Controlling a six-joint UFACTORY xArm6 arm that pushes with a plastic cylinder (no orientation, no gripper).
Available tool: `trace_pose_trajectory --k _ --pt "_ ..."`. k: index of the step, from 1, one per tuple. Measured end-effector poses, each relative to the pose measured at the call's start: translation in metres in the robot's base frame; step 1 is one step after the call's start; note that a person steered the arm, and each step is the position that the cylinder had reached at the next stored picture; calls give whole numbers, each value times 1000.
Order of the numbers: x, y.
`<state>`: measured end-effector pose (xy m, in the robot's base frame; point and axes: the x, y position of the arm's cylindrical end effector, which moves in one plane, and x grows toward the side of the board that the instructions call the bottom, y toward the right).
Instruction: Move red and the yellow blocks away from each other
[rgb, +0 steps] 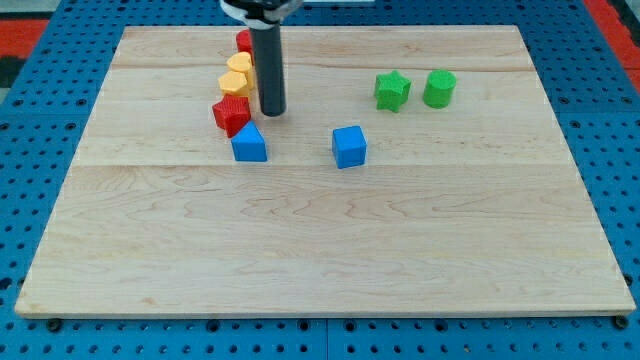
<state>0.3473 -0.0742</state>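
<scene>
Your rod has no jaws and holds nothing; my tip (272, 111) sits just right of the touching yellow blocks (236, 75) and red block (231, 115), so a careless push drags both together.

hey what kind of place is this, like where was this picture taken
Probably a robotics lab bench set up for block pushing. A pale wooden board lies on a blue perforated mounting plate, small coloured blocks are scattered on it, such as the blue cube, and my tip stands just right of the red and yellow blocks.

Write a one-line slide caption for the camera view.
My tip stands just right of a red-yellow-yellow-red column: red block, yellow blocks, and far red block.
</scene>
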Motion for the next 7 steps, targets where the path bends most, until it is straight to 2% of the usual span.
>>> trace_pose_trajectory --k 1,3,4,5,7 --pt "-1 -77" --pt "-41 -114" --pt "-46 -84" --pt "-67 -25" --pt "-97 -16"
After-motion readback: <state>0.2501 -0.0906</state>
